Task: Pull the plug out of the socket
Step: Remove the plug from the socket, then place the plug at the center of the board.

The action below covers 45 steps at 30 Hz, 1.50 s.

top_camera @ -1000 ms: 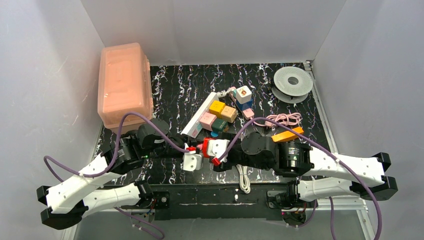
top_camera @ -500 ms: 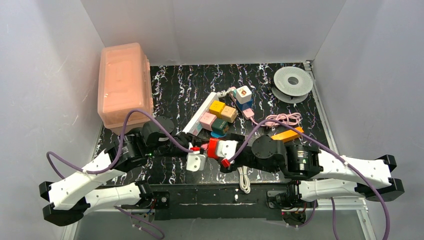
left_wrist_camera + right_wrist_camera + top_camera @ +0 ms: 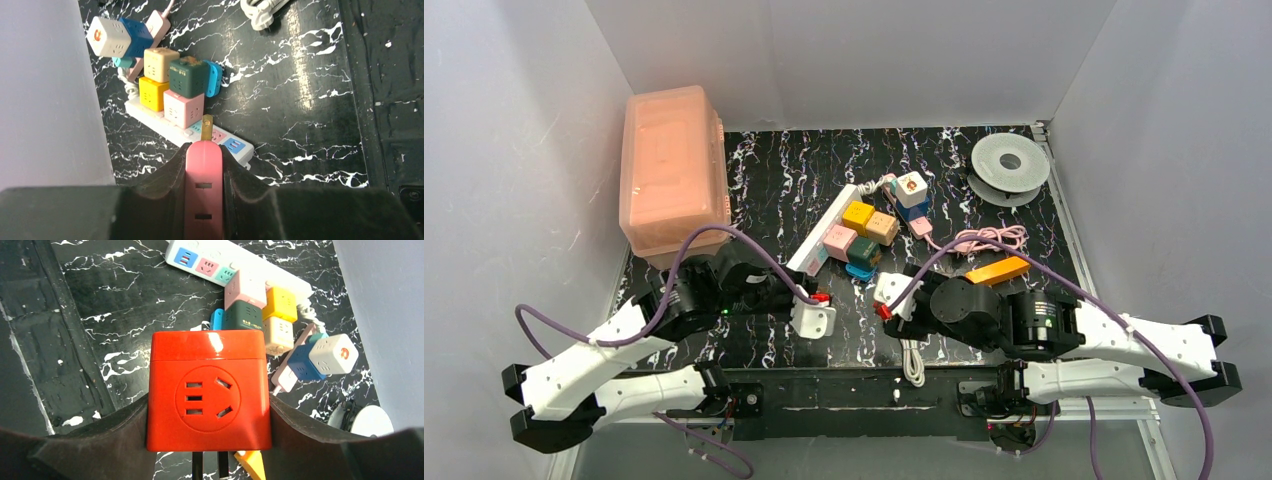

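A long white power strip with coloured faces lies slanted on the black table [image 3: 774, 180]. Coloured cubes [image 3: 858, 214] sit on its middle. Three bare faces show at the strip's near end.

Your left gripper [image 3: 203, 155] is squeezed tight on a thin pink bar [image 3: 202, 195], with one finger pressing each side. A little gold pin [image 3: 205, 127] sticks out of the bar's tip. It points toward the socket in your right gripper, but does not touch it. From above, this gripper sits just on your side of the strip's near end.

Your right gripper [image 3: 208, 407] is clamped on the socket, a red cube [image 3: 207, 360], with a finger on each side. The cube's round face with plug holes looks up at the wrist camera. The cube is held apart from the strip — off to the right of its near end, with bare table between the two grippers.
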{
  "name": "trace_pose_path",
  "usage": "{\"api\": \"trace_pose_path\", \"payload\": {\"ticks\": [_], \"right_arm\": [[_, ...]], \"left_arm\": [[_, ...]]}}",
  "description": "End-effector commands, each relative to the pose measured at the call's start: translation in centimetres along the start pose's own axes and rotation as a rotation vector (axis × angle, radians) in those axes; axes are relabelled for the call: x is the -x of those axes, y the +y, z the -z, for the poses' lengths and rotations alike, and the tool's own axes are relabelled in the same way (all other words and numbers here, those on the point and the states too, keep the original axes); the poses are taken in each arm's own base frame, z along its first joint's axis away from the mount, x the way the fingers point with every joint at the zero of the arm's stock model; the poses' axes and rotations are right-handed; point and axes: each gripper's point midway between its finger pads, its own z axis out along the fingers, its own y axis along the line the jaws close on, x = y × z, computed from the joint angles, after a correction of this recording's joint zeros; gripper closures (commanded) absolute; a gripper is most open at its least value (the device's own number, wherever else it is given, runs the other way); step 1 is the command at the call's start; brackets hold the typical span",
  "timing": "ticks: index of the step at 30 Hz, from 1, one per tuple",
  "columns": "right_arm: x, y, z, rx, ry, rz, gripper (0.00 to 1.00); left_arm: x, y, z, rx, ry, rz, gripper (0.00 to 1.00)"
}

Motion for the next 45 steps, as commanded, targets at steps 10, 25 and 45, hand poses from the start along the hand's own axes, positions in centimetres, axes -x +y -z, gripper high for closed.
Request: {"api": "trace_pose_path", "payload": {"ticks": [10, 25, 45], "right_arm": [[-5.4, -7.6, 0.6, -0.41, 0.054, -0.631, 0.99], [-23.8, -8.3, 1.5, -0.792, 0.513, -1.739, 0.99], [-33.2, -6.1, 6.0, -1.32, 0.567, -1.846, 0.88]], "left_arm": [[-6.2, -2.4, -0.9, 0.076, 0.136, 0.224, 1.0], [-17.7, -6.0, -5.2, -0.016, 0.379, 0.772, 1.0], [-21.6, -10.6, -7.7, 0.031, 0.366, 0.759, 0.95]]}}
